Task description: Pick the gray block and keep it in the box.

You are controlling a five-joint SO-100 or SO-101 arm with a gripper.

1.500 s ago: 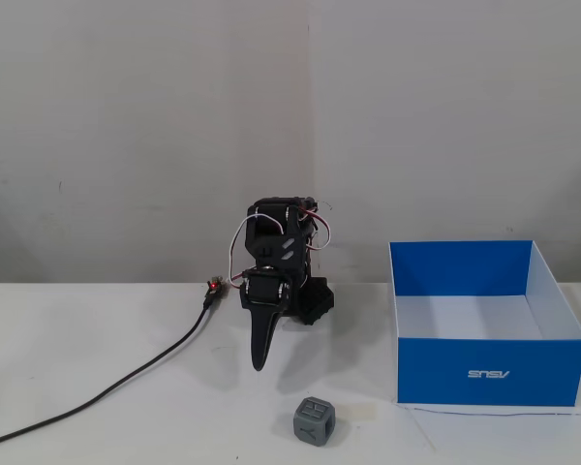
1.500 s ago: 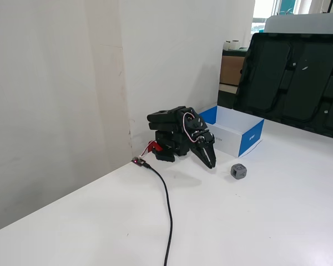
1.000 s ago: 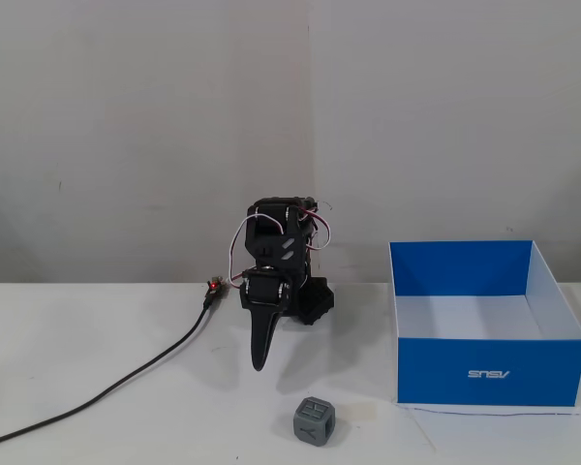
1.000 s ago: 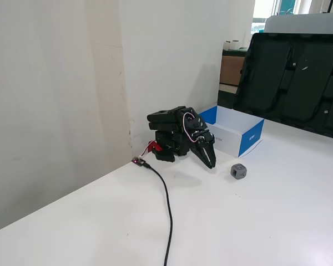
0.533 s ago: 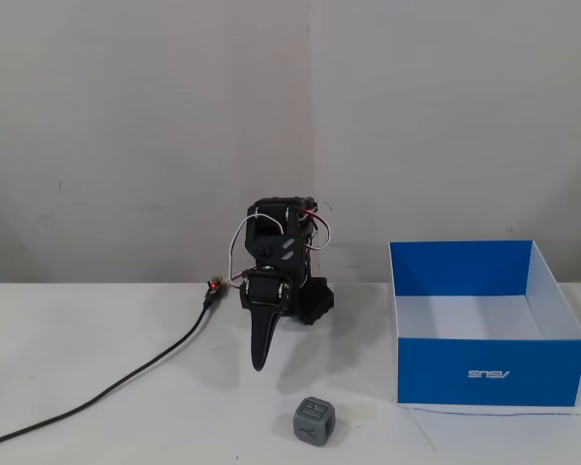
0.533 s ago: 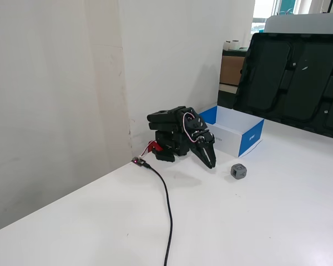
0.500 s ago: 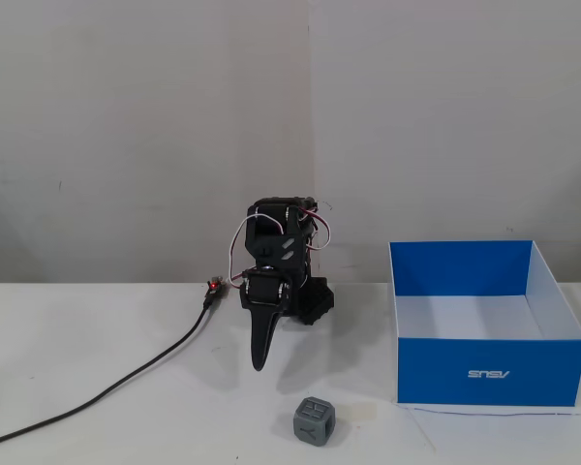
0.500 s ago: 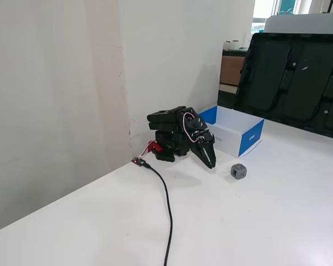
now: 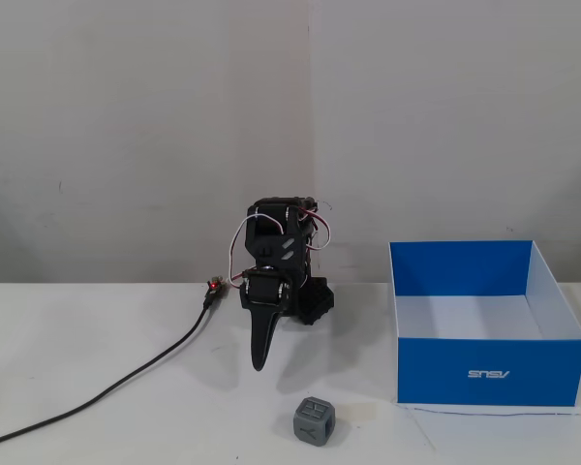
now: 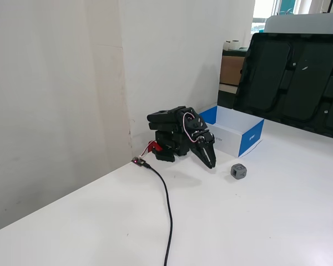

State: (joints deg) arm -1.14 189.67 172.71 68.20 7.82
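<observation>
The gray block (image 9: 314, 420) is a small dark-gray cube resting on the white table near the front, left of the box; it also shows in the other fixed view (image 10: 238, 171). The box (image 9: 485, 373) is blue with a white inside, open on top, and looks empty; in the other fixed view (image 10: 251, 138) it stands behind the arm. My gripper (image 9: 260, 360) (image 10: 211, 164) hangs folded down from the black arm, its jaws together and empty, tips just above the table, behind and left of the block.
A black cable (image 9: 126, 381) runs from a small board with a red light (image 9: 213, 288) across the table to the left. A white wall stands close behind the arm. A large black panel (image 10: 299, 77) leans at the table's far side.
</observation>
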